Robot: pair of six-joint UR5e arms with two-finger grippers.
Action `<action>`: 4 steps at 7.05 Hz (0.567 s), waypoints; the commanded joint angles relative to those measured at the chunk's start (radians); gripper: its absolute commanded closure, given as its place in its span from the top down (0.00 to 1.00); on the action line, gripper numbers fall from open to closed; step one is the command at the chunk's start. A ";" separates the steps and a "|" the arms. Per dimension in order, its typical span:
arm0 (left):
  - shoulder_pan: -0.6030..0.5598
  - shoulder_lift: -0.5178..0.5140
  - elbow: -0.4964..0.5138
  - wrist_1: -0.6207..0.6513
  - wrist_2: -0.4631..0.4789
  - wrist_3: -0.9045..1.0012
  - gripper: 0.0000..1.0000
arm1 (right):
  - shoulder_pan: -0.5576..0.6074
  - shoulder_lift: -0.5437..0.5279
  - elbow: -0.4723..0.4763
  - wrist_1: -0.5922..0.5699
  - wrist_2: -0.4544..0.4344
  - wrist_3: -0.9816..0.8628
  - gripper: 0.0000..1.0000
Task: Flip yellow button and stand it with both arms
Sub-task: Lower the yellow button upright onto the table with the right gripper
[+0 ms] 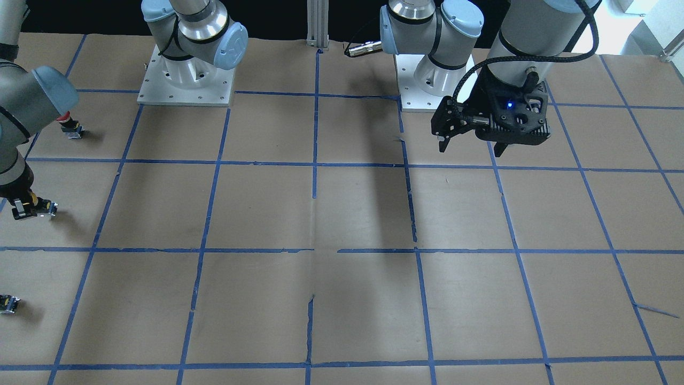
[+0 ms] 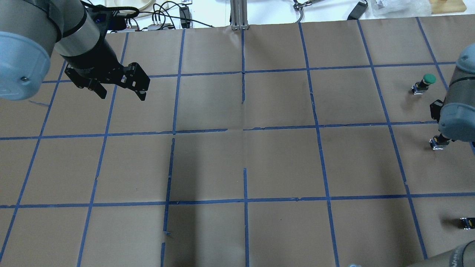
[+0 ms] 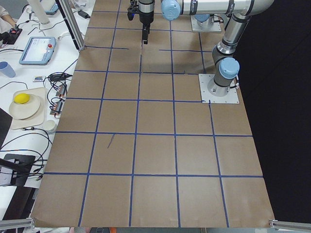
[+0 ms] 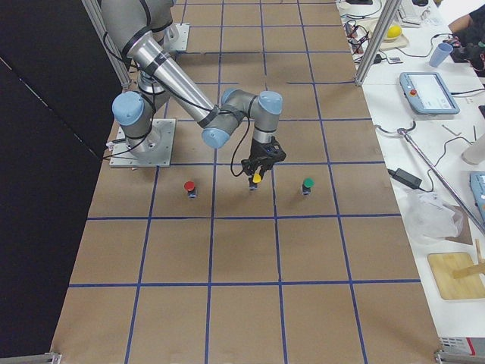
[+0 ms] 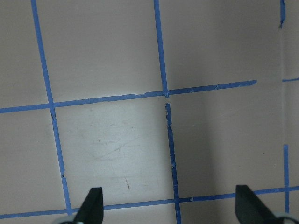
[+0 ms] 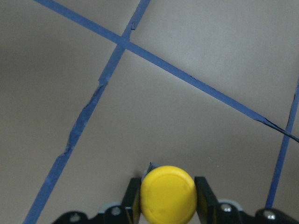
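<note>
The yellow button (image 6: 168,193) fills the bottom of the right wrist view, its round cap facing the camera between the two fingers. My right gripper (image 4: 257,171) is shut on it and holds it at or just above the table, at my far right. The button also shows in the front view (image 1: 44,206) and the overhead view (image 2: 438,144), mostly hidden by the arm. I cannot tell if it touches the paper. My left gripper (image 2: 121,94) is open and empty, high over the table's left back part, far from the button. Its fingertips (image 5: 93,205) stand wide apart.
A green-capped button (image 2: 426,82) stands beyond the yellow one, and a red-capped button (image 4: 189,186) stands on its near side. Brown paper with a blue tape grid (image 2: 243,202) covers the table.
</note>
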 commanded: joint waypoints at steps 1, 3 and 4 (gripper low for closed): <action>0.001 -0.002 0.000 0.001 0.002 0.000 1.00 | -0.001 0.000 0.008 0.002 -0.006 0.001 0.35; -0.001 -0.002 0.005 0.001 0.003 -0.002 1.00 | -0.002 0.001 0.017 0.002 -0.012 -0.001 0.63; 0.001 -0.003 0.008 0.001 0.003 -0.002 1.00 | -0.002 0.003 0.017 0.002 -0.045 -0.002 0.77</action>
